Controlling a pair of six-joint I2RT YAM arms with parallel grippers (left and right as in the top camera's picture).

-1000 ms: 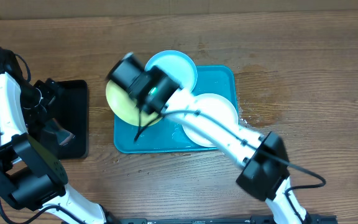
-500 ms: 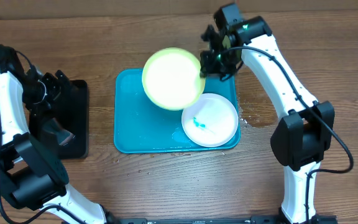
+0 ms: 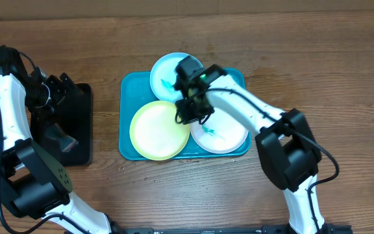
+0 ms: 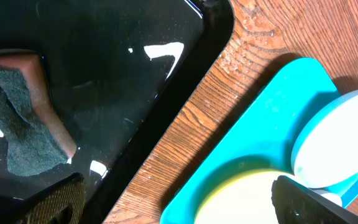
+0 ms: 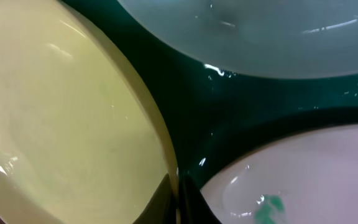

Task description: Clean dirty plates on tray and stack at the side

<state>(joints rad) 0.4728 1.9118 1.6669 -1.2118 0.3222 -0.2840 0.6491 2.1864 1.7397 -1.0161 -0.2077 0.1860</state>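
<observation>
Three round plastic plates lie on the large turquoise-blue rectangular plastic tray (image 3: 135, 91), which sits at the middle of the wooden table (image 3: 317, 65). The light blue plate (image 3: 167, 73) is at the far side, its far edge reaching over the tray's far rim, and it carries a small teal smear near its centre. The yellow-green plate (image 3: 153, 131) lies at the near left of the tray and looks clean in the overhead view. The white plate (image 3: 229, 133) lies at the near right, marked with a teal smear, with its left edge just beside the yellow-green plate. The right arm reaches in from the near right across the white plate, and its right end effector (image 5: 179, 200) sits low at the right rim of the yellow-green plate, between that plate and the white one. In the right wrist view its two dark fingers are pinched together on that rim. To the left, well apart from the turquoise tray, is a smaller black rectangular tray (image 3: 82, 123) holding a brown sponge with a dark green scouring face (image 4: 23, 121). The left end effector (image 4: 179, 208) hangs over the black tray's right edge with its fingers spread wide and nothing between them.
</observation>
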